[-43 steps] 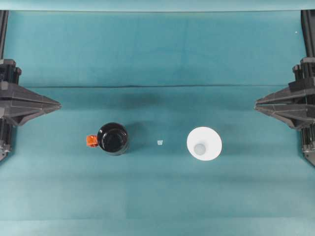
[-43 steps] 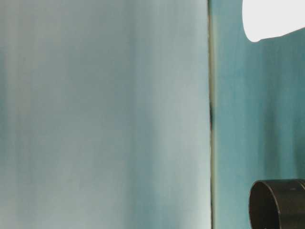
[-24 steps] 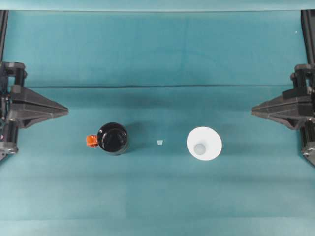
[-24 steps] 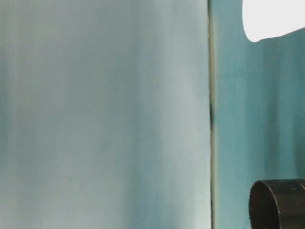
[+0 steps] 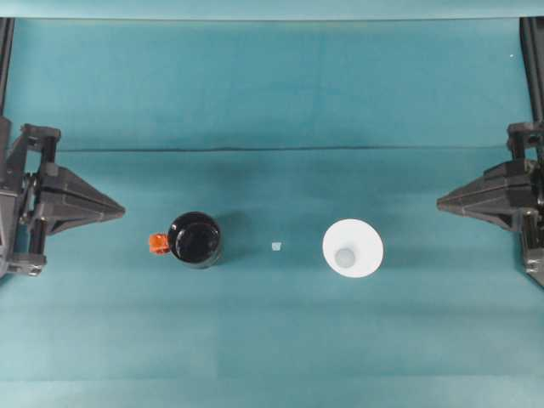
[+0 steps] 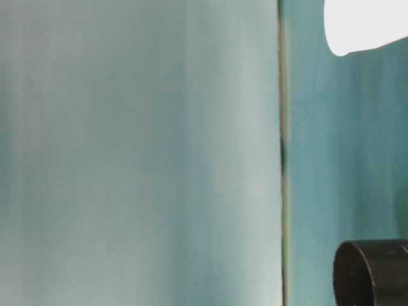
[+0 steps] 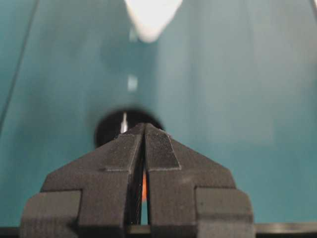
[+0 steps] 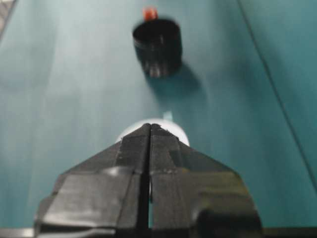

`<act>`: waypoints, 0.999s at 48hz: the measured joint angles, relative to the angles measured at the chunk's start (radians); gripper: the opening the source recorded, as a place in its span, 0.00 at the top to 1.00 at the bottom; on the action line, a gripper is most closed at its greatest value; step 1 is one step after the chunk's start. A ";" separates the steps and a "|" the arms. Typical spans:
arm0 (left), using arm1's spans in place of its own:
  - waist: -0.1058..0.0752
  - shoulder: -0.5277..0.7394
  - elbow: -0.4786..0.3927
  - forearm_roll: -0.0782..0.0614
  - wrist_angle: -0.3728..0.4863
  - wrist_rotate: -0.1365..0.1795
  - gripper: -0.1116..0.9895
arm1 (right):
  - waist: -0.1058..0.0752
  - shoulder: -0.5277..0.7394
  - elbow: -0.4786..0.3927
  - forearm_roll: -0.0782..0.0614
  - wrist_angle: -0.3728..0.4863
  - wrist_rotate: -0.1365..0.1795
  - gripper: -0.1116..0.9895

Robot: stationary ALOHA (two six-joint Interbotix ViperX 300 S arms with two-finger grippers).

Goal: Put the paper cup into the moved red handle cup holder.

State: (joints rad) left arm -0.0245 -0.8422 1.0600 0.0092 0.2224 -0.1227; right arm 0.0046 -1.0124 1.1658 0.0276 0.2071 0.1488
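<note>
My left pincer (image 5: 119, 209) and right pincer (image 5: 442, 201) are both pressed shut and empty, each near its own edge of the table (image 5: 272, 340). The paper cup (image 5: 353, 248) sits on the right half, apparently mouth up, well apart from the red-handled cup holder (image 5: 195, 240) on the left half, whose orange tab points toward my left side. A small pale scrap (image 5: 275, 246) lies between them. I judge the job barely begun. To do it well, I should spread the left pincer before reaching the holder, grip it without tipping it, and take the cup gently by its wall so it does not crush.
</note>
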 measured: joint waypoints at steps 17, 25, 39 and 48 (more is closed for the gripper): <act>0.000 0.130 -0.017 0.000 0.078 -0.009 0.87 | 0.000 0.000 0.000 0.000 0.095 0.014 0.99; 0.000 0.184 -0.031 0.002 0.117 -0.037 0.87 | 0.000 0.000 0.000 0.000 0.098 0.014 0.99; 0.002 0.209 -0.040 0.002 0.153 -0.064 0.73 | -0.005 0.000 0.000 0.000 0.098 0.014 0.99; 0.003 0.232 -0.040 0.002 0.146 -0.089 0.23 | -0.005 0.000 0.000 0.000 0.098 0.015 0.99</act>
State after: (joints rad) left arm -0.0215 -0.6105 1.0201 0.0107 0.3682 -0.2117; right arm 0.0000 -1.0124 1.1658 0.0276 0.3053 0.1641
